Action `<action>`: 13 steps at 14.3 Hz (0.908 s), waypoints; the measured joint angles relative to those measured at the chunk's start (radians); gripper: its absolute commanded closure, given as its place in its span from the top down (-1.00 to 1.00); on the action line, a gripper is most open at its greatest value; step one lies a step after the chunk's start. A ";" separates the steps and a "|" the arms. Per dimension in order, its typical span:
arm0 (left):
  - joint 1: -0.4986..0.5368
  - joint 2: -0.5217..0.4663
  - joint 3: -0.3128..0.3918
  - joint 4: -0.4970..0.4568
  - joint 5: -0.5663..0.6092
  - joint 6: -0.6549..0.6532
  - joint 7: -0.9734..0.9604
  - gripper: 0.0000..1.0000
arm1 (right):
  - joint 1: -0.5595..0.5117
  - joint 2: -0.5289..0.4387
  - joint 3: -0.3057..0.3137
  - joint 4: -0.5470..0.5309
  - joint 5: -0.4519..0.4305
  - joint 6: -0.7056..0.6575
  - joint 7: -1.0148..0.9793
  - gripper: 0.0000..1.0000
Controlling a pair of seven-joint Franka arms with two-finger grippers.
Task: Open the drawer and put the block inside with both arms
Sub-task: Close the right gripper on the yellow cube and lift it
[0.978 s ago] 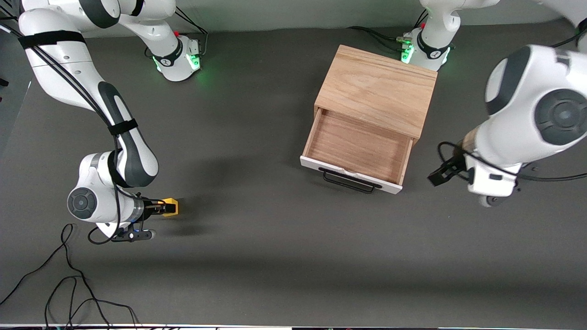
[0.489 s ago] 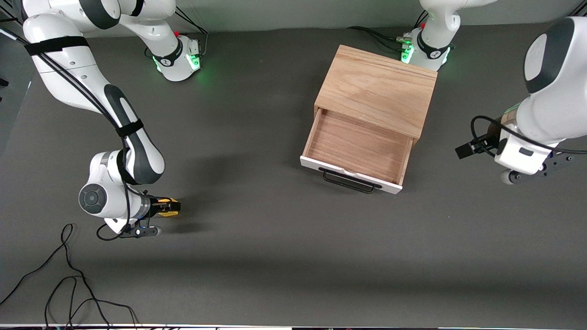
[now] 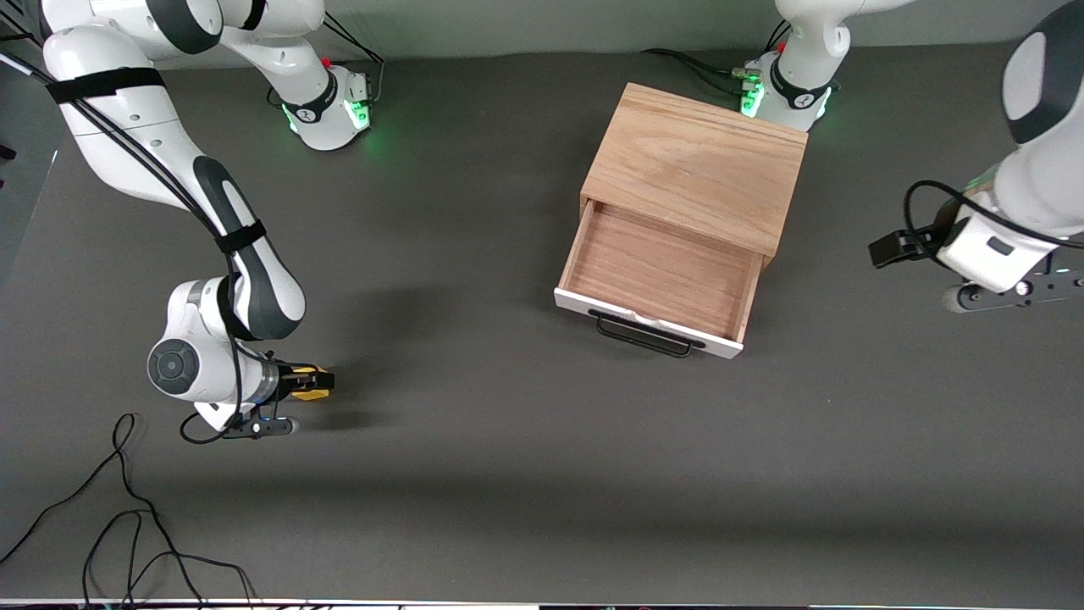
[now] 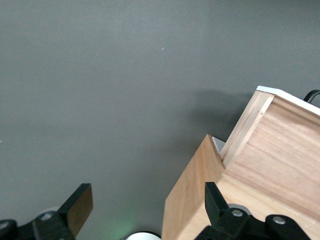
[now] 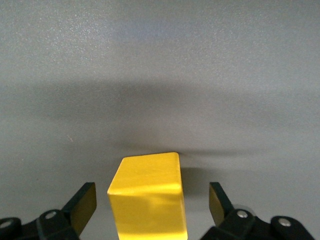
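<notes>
The dark grey worktop [image 3: 525,474] is carrying everything in the scene. The light wooden cabinet [image 3: 699,165] is sitting toward the left arm's end, close to that arm's base. Its drawer [image 3: 660,273] is standing pulled out toward the front camera, wood-lined interior showing bare, white front panel and black wire handle [image 3: 645,335] facing that camera.

The right arm [image 3: 169,161] is reaching down toward its own end of the worktop, with loose black cables [image 3: 127,517] lying nearer the front camera than its wrist. The left arm [image 3: 1037,144] is hanging off the drawer's side, toward the left arm's end.

The left gripper [image 4: 142,212] is hovering over bare worktop beside the cabinet; the left wrist view is showing its fingers [image 4: 80,205] spread wide with nothing between them and the cabinet's corner just past them.

The right gripper [image 5: 150,202] is sitting low at the block, fingers [image 5: 82,202] parted on either side with a visible gap on each side, not touching it.

The block [image 3: 312,384] is resting on the worktop well apart from the drawer, toward the right arm's end and nearer the front camera than the cabinet.
</notes>
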 measured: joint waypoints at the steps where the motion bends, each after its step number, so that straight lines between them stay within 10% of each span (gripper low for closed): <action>1: 0.005 -0.004 0.008 0.000 -0.008 0.000 0.025 1.00 | -0.001 0.000 0.000 0.000 0.000 0.001 0.000 0.83; 6: 0.031 -0.026 0.022 -0.002 -0.032 -0.004 0.216 1.00 | -0.004 0.000 0.000 0.000 0.000 0.019 0.000 -0.16; 13: 0.041 -0.051 0.022 -0.007 -0.046 0.002 0.257 1.00 | -0.004 0.000 0.000 -0.001 0.000 0.018 0.000 -0.60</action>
